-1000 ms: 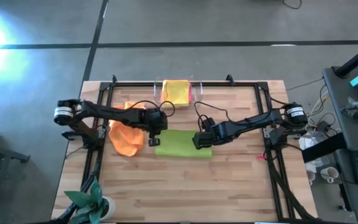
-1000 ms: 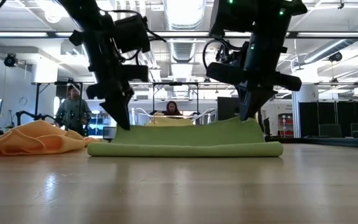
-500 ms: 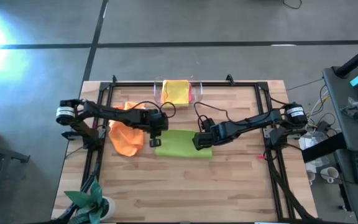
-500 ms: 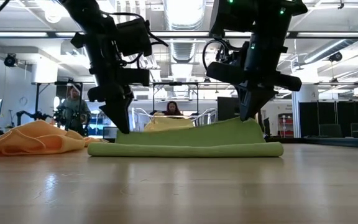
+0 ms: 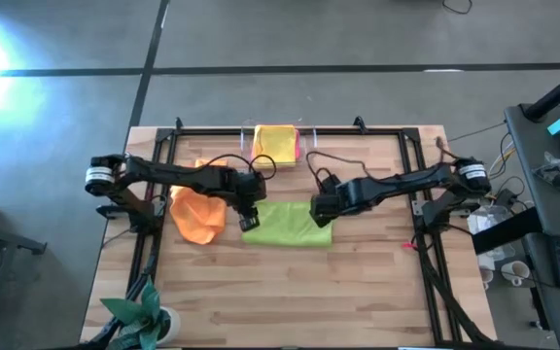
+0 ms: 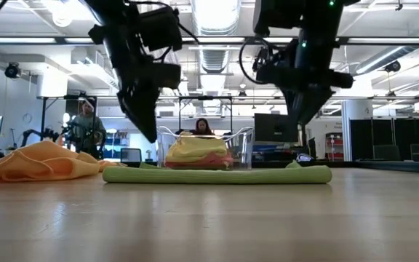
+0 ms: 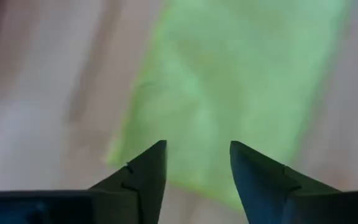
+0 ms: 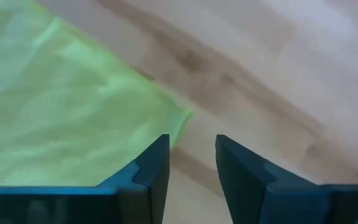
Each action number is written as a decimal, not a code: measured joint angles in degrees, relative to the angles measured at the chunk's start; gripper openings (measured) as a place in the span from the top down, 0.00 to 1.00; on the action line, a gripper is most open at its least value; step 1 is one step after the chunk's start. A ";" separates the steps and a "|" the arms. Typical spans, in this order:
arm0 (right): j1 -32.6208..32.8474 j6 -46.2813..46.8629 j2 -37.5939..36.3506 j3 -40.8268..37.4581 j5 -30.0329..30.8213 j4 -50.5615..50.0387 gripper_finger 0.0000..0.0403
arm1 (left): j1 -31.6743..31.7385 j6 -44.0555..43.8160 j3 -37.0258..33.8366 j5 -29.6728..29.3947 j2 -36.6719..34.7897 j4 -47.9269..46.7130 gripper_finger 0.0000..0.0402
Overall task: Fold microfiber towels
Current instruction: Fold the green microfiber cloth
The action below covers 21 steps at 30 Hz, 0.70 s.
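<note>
A lime green microfiber towel (image 5: 285,225) lies folded flat on the wooden table, seen as a low strip in the low view (image 6: 217,175). My left gripper (image 5: 247,223) hovers open above the towel's left end (image 7: 216,81), and in the low view (image 6: 150,135) it is clear of it. My right gripper (image 5: 319,214) hovers open above the towel's right end, over a corner (image 8: 180,118), also clear of it (image 6: 304,121). A crumpled orange towel (image 5: 197,215) lies to the left. A yellow towel (image 5: 275,143) rests on a pink one in the tray.
The clear plastic tray (image 6: 244,149) with the yellow and pink towels stands at the table's far edge, behind the green towel. A black frame (image 5: 411,156) rims the table. A potted plant (image 5: 139,316) stands at the near left corner. People (image 6: 86,124) show in the room beyond.
Both grippers have let go of the green towel's raised far edge and risen. The right one has also drawn toward the table's far edge. The lifted edge has dropped, and the towel now lies flat and folded.
</note>
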 joint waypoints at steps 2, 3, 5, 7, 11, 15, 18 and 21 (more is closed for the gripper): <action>-0.91 -2.45 -1.82 0.12 0.70 -0.12 0.69 | -0.53 -2.41 -0.03 3.15 -0.02 2.48 0.61; -1.27 -3.51 -2.72 0.13 1.20 0.01 0.69 | -0.88 -3.19 -0.48 3.97 -0.02 4.19 0.61; -2.02 -5.49 -4.53 0.15 1.50 0.15 0.69 | -1.44 -4.00 -1.67 4.23 0.03 7.08 0.64; -2.56 -7.19 -6.14 0.04 1.52 0.19 0.69 | -1.63 -4.21 -2.73 4.23 0.49 9.66 0.67; -2.73 -10.24 -7.84 -0.03 1.52 0.17 0.71 | -1.42 -7.29 -5.26 4.21 1.98 11.83 0.75; -2.65 -12.85 -8.41 -0.03 1.42 0.17 0.73 | -1.41 -8.47 -6.64 3.99 3.86 12.30 0.85; -2.65 -15.11 -8.41 -0.03 1.40 0.15 0.73 | -1.43 -8.51 -6.93 2.30 5.27 12.78 0.92; -2.65 -17.85 -8.41 -0.05 1.40 0.15 0.73 | -1.44 -8.56 -6.93 -1.27 6.58 12.85 0.98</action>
